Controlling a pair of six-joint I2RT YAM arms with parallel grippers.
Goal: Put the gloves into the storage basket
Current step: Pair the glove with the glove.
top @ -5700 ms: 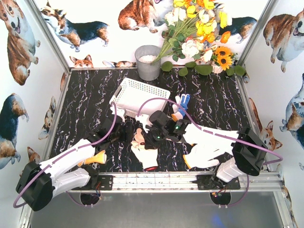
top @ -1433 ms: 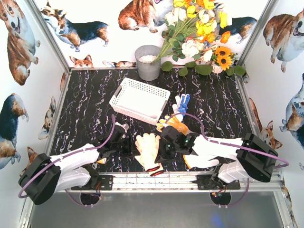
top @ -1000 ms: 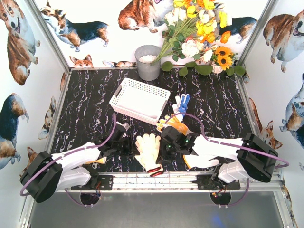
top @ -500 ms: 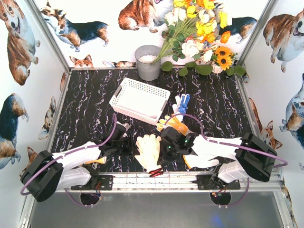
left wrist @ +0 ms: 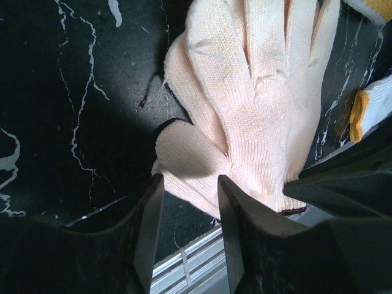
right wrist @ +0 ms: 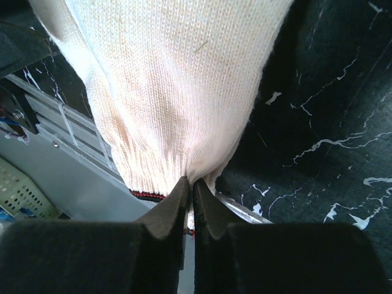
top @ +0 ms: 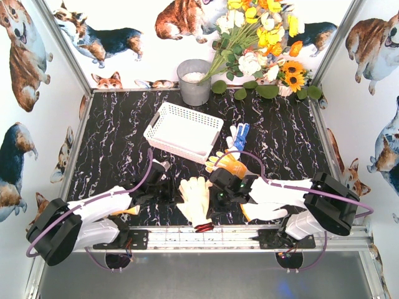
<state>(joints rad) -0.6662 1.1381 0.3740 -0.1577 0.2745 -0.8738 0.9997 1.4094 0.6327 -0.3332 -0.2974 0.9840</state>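
A cream glove with a red cuff (top: 194, 198) (left wrist: 257, 122) (right wrist: 171, 92) lies flat near the table's front edge. My right gripper (top: 215, 200) (right wrist: 191, 182) is shut on the edge of its cuff. My left gripper (top: 167, 187) (left wrist: 190, 180) stands open just left of the glove, whose thumb lies right in front of the gap. An orange-yellow glove (top: 225, 162) and a white glove with a blue palm (top: 239, 134) lie behind the right arm. A white glove with an orange cuff (top: 265, 212) (left wrist: 373, 101) sits under that arm. The white storage basket (top: 181, 149) stands further back.
A grey metal bucket (top: 194, 81) and a bunch of flowers (top: 262, 43) stand at the back wall. Another yellow glove (top: 126, 209) pokes out under the left arm. The metal rail (top: 199, 235) runs along the near edge, right in front of the cream glove's cuff.
Over several seconds the left arm has drawn back from the basket to the cream glove's left side, and the right gripper has come down to the cuff. In the last second almost nothing has moved but the left gripper, which is opening.
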